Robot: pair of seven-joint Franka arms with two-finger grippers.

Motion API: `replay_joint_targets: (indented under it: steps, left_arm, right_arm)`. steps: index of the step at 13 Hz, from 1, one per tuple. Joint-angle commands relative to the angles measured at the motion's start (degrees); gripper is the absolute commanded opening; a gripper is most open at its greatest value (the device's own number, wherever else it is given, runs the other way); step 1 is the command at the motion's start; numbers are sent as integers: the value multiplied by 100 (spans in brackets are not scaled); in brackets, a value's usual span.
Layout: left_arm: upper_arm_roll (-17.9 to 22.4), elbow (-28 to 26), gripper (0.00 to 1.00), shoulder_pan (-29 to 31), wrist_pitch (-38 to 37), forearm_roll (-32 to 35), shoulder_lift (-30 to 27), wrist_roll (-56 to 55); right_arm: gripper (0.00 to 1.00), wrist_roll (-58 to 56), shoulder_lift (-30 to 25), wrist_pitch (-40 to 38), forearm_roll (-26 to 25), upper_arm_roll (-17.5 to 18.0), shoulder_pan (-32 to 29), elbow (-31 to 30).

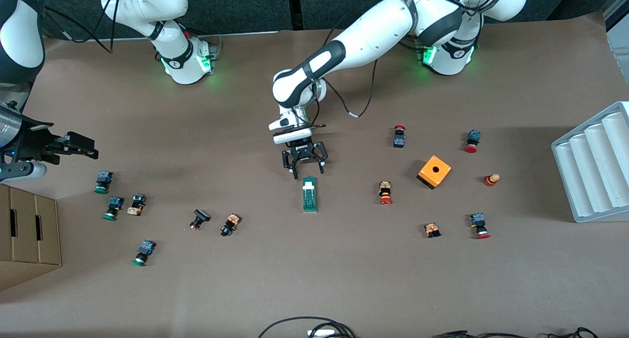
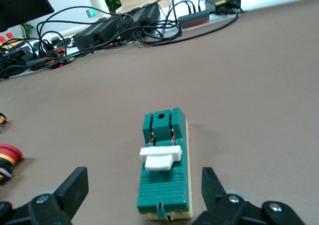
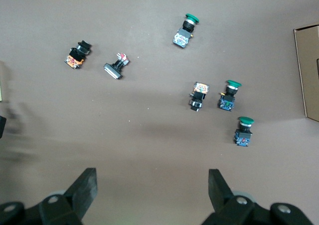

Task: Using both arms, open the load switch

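Left claw (image 1: 304, 169) gapes empty at the load switch's (image 1: 309, 194) twelve o'clock—aligned to straddle it; right claw (image 1: 73, 146) waits, wide, empty.

The left arm (image 1: 373, 43) reaches from its base toward the middle of the table, its wrist bent downward. The left gripper (image 1: 304, 170) hangs low over the table, fingers (image 2: 75, 187) spread wide and holding nothing. The right arm (image 1: 19, 48) waits at its own end of the table. The right gripper (image 1: 83, 146) is up in the air, pointing down, its fingers (image 3: 87, 185) also wide apart and empty.
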Motion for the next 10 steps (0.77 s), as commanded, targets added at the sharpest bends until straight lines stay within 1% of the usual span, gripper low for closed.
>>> replay_joint_targets:
  steps: [1, 6, 10]
  left_arm:
    - [-13, -17, 100, 15, 43, -752, -402, 995]
    - [-13, 264, 100, 42, 43, -2115, -877, 2911]
    - [-13, 308, 100, 393, 43, -3397, -1474, 4773]
  right_arm:
    - [100, -27, -43, 18, -152, -3, 30, 22]
    - [100, -19, -61, 35, -161, 5, 56, 101]
    - [100, -62, -35, 211, -161, -12, 4, 172]
